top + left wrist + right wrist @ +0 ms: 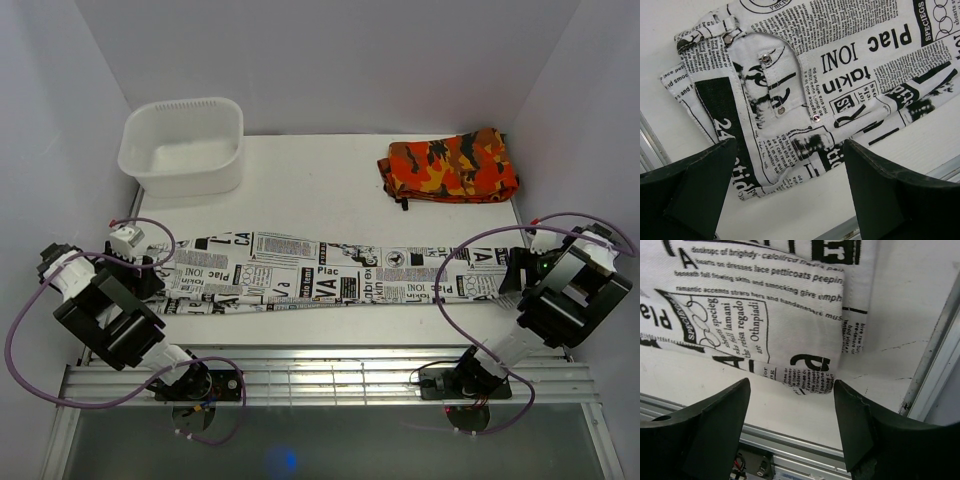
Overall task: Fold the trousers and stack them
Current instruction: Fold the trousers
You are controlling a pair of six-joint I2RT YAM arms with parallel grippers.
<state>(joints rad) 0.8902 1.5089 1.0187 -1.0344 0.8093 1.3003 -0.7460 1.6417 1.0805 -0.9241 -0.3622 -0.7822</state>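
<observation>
The newspaper-print trousers (pixel 330 272) lie flat in a long strip across the table, legs folded one on the other, waist at the left, hems at the right. My left gripper (pixel 150 285) is open above the waist end; the left wrist view shows the waistband and pocket (pixel 785 95) just beyond its spread fingers (pixel 695 185). My right gripper (pixel 515 290) is open at the hem end; the right wrist view shows the hems (pixel 805 375) just beyond its fingers (pixel 860 425). Neither gripper holds cloth.
A white tub (pixel 183 145) stands at the back left. A folded orange, red and black camouflage garment (pixel 450 167) lies at the back right. A metal rail (pixel 330 375) runs along the table's near edge, close to both grippers.
</observation>
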